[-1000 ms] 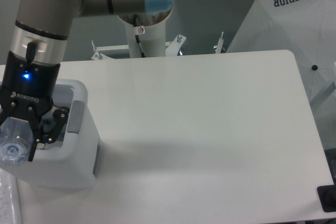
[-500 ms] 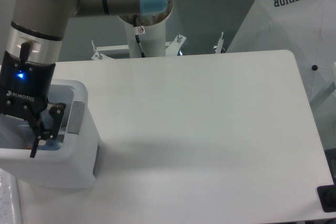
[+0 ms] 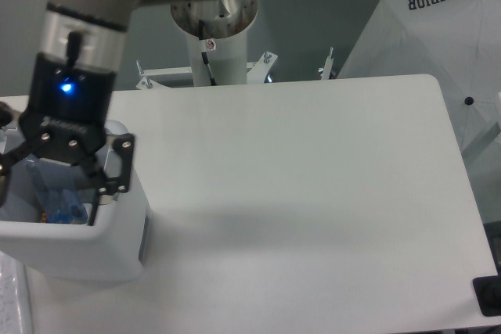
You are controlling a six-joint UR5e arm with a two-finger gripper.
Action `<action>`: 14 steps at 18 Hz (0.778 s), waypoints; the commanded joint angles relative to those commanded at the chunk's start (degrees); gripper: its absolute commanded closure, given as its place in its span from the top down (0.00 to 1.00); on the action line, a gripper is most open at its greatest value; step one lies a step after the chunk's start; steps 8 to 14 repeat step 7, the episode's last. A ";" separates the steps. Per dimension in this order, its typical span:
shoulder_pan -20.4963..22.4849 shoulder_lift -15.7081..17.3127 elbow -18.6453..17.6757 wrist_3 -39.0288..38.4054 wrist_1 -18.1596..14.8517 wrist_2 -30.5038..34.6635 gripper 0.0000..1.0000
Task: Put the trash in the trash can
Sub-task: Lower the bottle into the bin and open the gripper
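At the left edge of the frame, the black two-finger pincer (image 3: 48, 193) hangs over the mouth of the boxy white plastic trash can (image 3: 94, 252) with its fingers spread wide and nothing between them. Inside the can, just below the pincer, lies the clear crushed plastic bottle (image 3: 56, 197) with a blue-and-red label, resting against the inner wall at the lower left. The can stands on the white table (image 3: 313, 193), and a white umbrella (image 3: 438, 44) printed with dark lettering fills the upper right corner
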 joint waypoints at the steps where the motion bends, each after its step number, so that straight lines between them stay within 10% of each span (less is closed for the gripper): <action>1: 1.23 0.53 -0.35 2.38 0.00 0.00 1.00; 14: 5.89 1.50 -1.05 7.06 -0.53 0.18 1.00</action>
